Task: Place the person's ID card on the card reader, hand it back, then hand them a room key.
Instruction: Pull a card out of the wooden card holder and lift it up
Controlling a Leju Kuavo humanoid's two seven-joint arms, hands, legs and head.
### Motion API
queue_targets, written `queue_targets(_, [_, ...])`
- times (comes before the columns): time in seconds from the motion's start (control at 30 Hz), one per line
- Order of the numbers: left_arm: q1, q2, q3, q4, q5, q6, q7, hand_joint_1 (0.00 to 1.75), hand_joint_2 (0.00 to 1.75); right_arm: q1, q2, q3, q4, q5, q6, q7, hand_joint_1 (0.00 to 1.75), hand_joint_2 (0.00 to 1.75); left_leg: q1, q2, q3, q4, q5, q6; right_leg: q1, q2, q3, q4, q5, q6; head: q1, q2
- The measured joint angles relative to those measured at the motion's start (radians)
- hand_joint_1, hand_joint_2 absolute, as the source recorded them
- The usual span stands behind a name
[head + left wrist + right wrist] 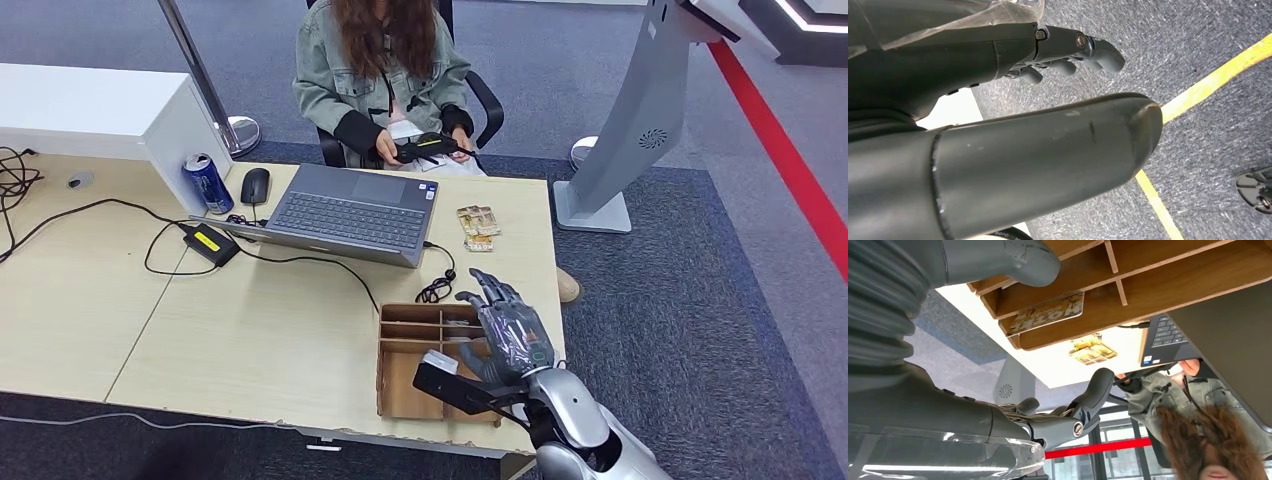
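On the bench (pixel 250 330) you have an open laptop (pixel 350 212), with a black mouse (pixel 255 185) and a blue can (pixel 208 183) just beside its far left corner. A black power brick (pixel 209 243) lies near the can, cables trailing.

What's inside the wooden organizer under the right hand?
The wooden organizer holds one printed card in a compartment. The right hand hovering above covers part of the tray, so its other slots can't be checked.

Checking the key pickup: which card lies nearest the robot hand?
The printed card inside the wooden tray, just beside the right robot hand. The other cards lie out on the bare table by the laptop, beyond the tray.
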Motion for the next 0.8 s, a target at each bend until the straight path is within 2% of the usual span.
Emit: queue_targets(0.8, [0.0, 0.0, 0.003, 0.0, 0.016, 0.005, 0.002, 0.0, 0.0, -0.003, 0.0, 0.006, -0.078, -0.006, 0.052, 0.038, 0.58, 1.75, 0.0, 0.0, 0.0, 0.0, 0.0, 0.0, 0.0, 0.0, 0.0, 0.0, 0.0, 0.0, 0.0, 0.0])
